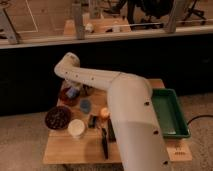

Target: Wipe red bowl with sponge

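The red bowl (66,97) sits at the far left of the wooden table (75,150). My gripper (74,90) hangs down from the arm's elbow right over this bowl. The pale blue-grey sponge (72,93) is at the gripper's tip, held inside the bowl's rim. The arm (125,100) hides the bowl's far right side.
A round darker blue cup (85,105) stands just right of the red bowl. A large brown bowl (58,118) and a white cup (76,128) are in front. An orange object (104,113), a small black item (92,121), a black pen (104,142) and a green tray (172,112) lie to the right.
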You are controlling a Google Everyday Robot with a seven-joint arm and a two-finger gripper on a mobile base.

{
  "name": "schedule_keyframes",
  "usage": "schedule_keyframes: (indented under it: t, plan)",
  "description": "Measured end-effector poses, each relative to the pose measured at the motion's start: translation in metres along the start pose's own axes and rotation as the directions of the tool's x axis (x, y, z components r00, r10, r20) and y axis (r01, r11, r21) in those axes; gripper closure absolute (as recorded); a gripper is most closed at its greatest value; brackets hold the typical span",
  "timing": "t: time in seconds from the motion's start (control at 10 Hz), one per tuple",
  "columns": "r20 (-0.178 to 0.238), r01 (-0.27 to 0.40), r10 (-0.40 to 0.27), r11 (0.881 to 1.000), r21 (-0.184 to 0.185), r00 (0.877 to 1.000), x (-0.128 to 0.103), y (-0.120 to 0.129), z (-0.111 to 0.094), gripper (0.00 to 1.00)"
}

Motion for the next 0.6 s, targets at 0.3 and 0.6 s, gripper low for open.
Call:
schedule_keyframes:
  t: [0.3, 0.6]
  plan:
    - [-0.006, 0.018, -0.018, 1.000, 0.012, 1.000, -0.005, -0.019, 0.000, 1.00]
    - [0.002, 0.059, -0.059, 0.998, 0.028, 0.998, -0.024, -0.024, -0.007, 1.00]
